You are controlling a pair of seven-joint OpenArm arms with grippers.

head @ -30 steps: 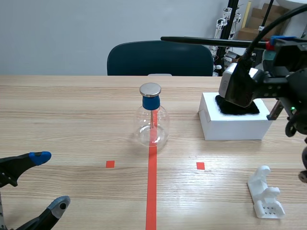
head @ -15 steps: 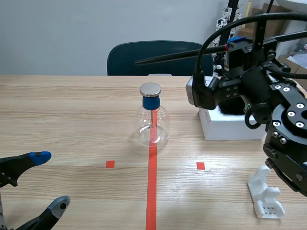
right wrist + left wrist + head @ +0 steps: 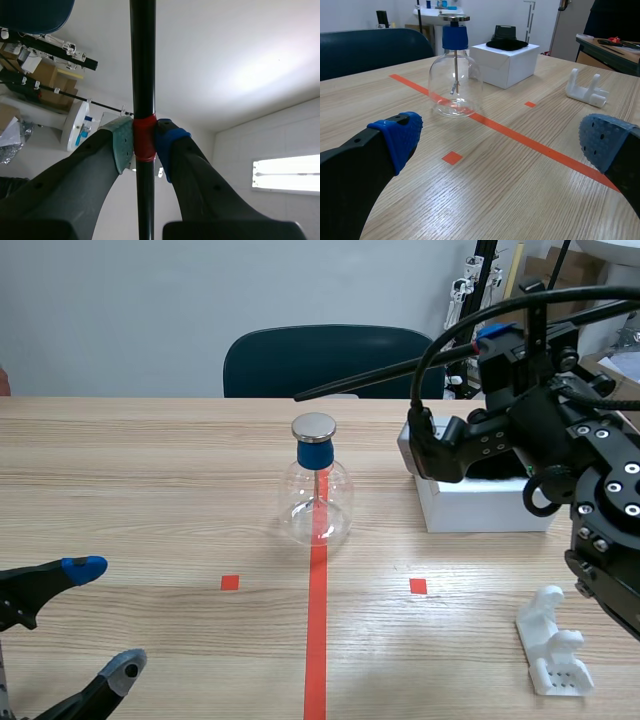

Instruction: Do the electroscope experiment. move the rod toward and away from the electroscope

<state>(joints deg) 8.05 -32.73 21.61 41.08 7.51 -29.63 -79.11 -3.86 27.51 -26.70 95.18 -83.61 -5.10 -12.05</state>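
- My right gripper (image 3: 143, 142) is clamped on the black rod (image 3: 142, 60), the two pads pressed to either side of its red band (image 3: 144, 137).
- That arm is raised over the table's right side; from my right gripper (image 3: 497, 340) the rod (image 3: 380, 375) slants down toward the middle of the table.
- In the scene view the rod's free tip sits just above the metal disc (image 3: 314, 426) of the electroscope (image 3: 318, 485), not touching it.
- The electroscope (image 3: 455, 75), a clear glass flask with a blue stopper (image 3: 455, 37), stands upright on the red tape line.
- My left gripper (image 3: 105, 618) rests low at the near left, fingers spread wide with nothing between them; the electroscope is well ahead of my left gripper (image 3: 502, 140).
- A white box (image 3: 485, 505) with a black cloth (image 3: 506, 44) on top stands to the right of the flask.
- A white plastic stand (image 3: 553, 642) lies at the near right.
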